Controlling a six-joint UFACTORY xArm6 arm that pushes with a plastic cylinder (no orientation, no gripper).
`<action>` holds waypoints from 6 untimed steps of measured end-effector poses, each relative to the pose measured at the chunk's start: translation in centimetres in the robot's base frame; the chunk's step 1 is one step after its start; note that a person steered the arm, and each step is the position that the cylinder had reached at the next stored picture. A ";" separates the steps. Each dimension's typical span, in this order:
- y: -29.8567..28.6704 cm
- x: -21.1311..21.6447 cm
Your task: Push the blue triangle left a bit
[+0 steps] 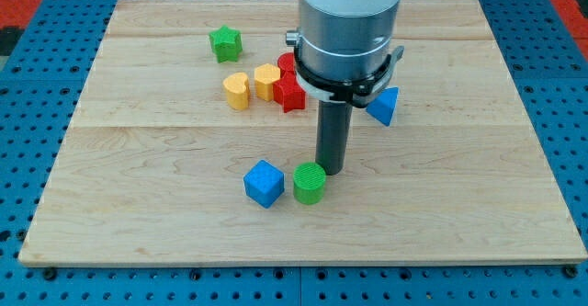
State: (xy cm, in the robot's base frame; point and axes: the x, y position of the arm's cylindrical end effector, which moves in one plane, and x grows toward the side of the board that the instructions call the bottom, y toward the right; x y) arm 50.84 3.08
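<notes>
One blue triangle sits right of centre; my tip, a bare rod end effector holding nothing, touching the green cylinder, should be brought to the triangle's right face.

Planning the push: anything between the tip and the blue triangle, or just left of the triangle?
Nothing between my tip and the blue triangle. Left of the triangle, the arm's body hides the board; the red block lies further left.
</notes>
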 end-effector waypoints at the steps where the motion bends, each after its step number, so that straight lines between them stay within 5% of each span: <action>1: -0.5 -0.8; 3: 11.7 -1.8; 4: 12.3 -8.7; 6: 1.7 -11.4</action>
